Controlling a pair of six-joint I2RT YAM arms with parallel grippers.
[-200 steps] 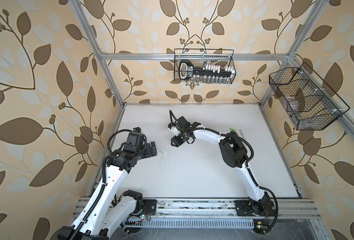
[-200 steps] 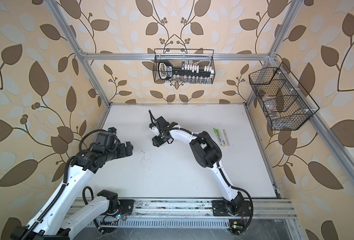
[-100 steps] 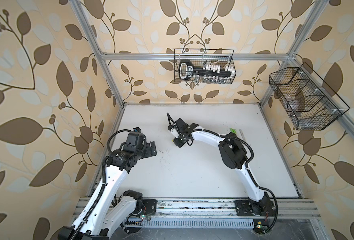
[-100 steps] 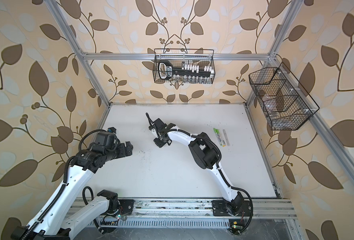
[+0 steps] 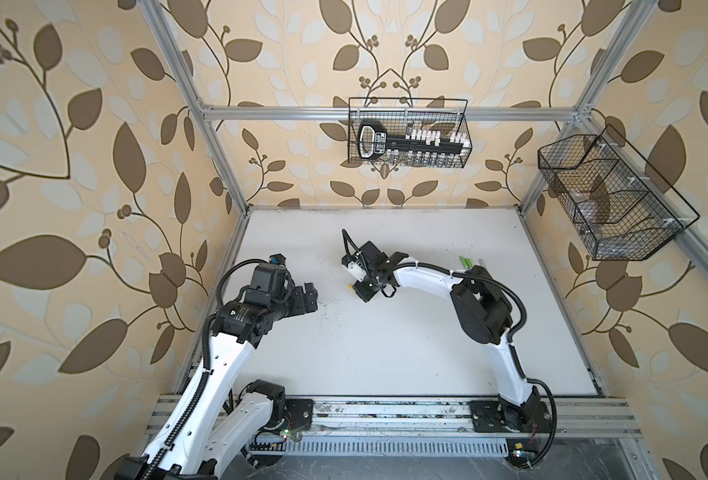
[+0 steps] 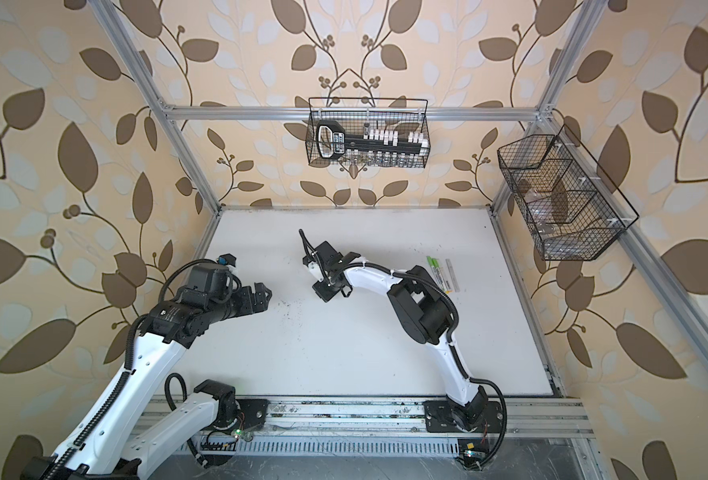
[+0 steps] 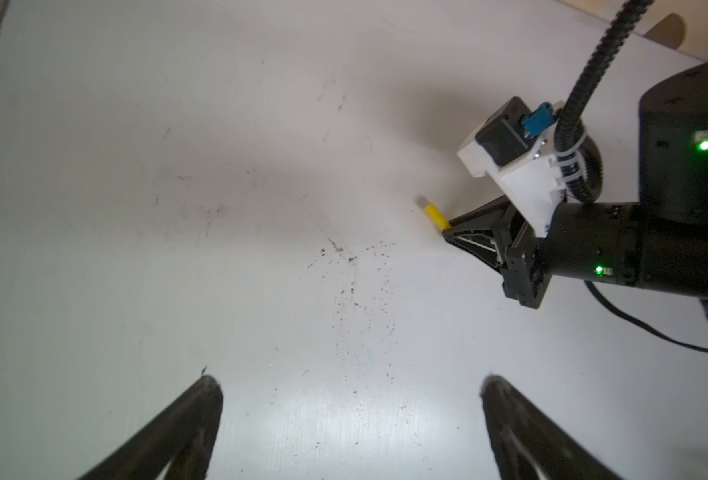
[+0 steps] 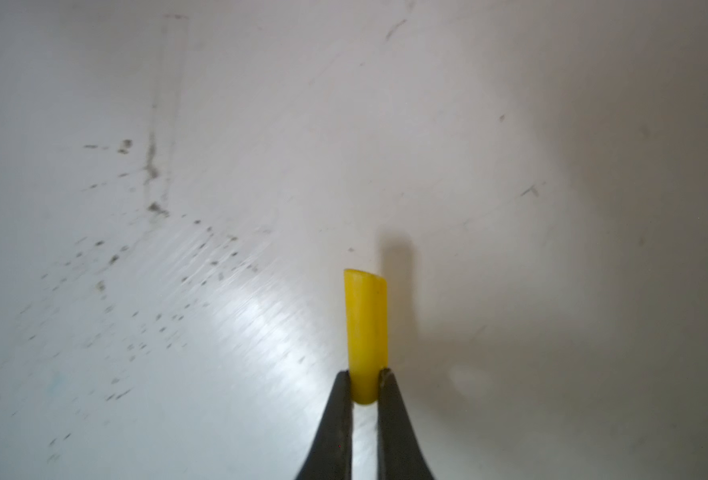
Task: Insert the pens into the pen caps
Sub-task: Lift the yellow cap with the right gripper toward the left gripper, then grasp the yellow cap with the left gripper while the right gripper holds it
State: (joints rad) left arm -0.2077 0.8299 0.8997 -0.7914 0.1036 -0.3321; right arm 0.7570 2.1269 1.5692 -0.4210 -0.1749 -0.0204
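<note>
Left white-and-black arm (image 5: 227, 357) bent low; black left gripper (image 7: 346, 384) spread wide, empty. Right arm (image 5: 422, 276) arched inward; right gripper (image 8: 364, 376) pinched on short yellow plastic cap (image 8: 365, 320).

A white table (image 5: 385, 353) is enclosed by an aluminium frame (image 5: 277, 113) and by wallpaper (image 5: 74, 166) printed with brown leaves on beige. Left of its middle the table is marked by dark specks (image 5: 327, 316), which are seen in both top views and, closer, in both wrist views (image 7: 346, 266), beside faint scuffs. A back basket (image 5: 406, 99) of black wire is hung on the rear bar; a black tool (image 5: 371, 143) and a row of white blocks (image 5: 425, 136) are held in it. A side basket (image 5: 618, 208), divided into compartments, is hung on the right wall; its contents cannot be made out. A metal rail (image 5: 385, 409) and a slotted duct (image 5: 385, 446) are set along the front edge.
</note>
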